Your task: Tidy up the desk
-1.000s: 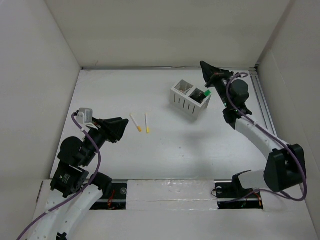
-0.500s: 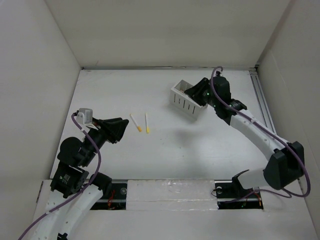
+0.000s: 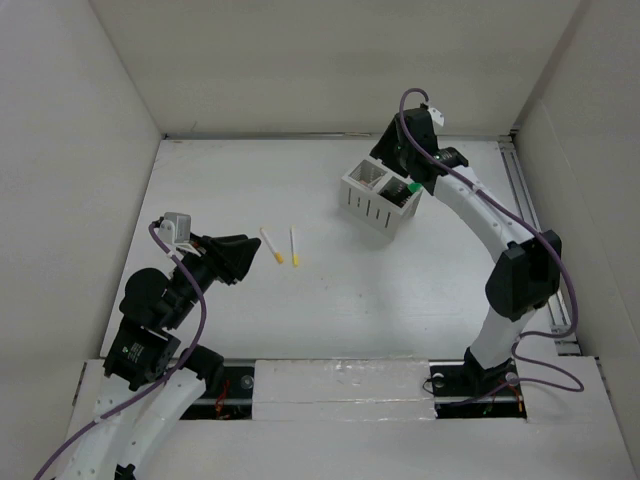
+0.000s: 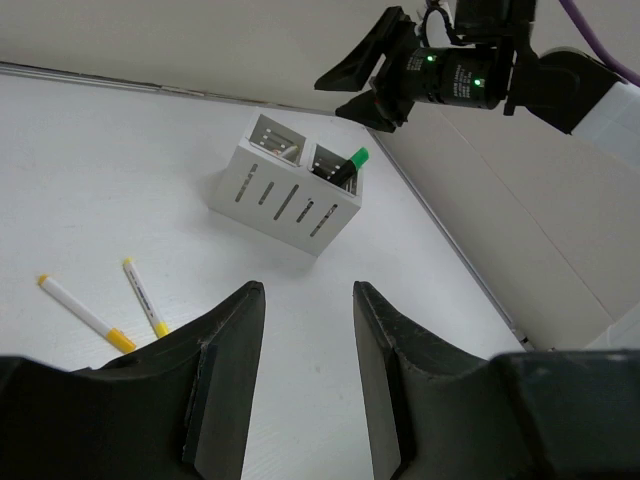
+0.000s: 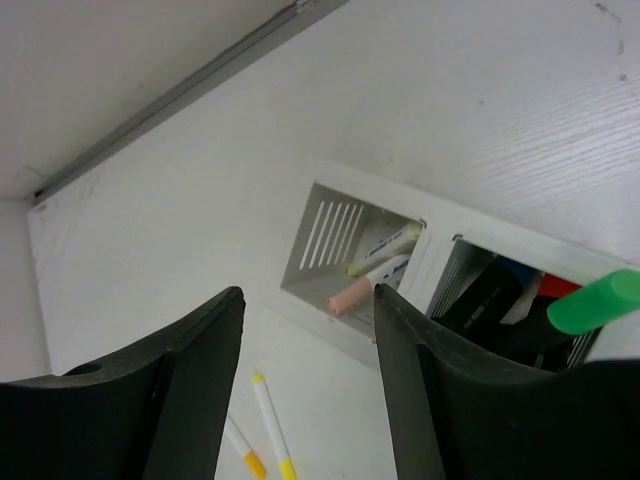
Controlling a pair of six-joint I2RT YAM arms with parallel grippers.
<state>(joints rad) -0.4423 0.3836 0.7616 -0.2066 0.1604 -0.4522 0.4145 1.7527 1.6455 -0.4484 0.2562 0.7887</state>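
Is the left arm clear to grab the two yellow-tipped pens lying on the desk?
Probably yes: the left end effector is open well above the level of the pens, with nothing lying between them.

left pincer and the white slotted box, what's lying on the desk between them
Two yellow-tipped markers, side by side, lie on the desk, nearer the left pincer than the slotted box; the top external view shows it.

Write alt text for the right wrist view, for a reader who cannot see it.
The open right gripper hovers over a white two-compartment box on the desk. One compartment holds pens, the other a green-capped marker; two yellow-tipped pens lie loose nearby.
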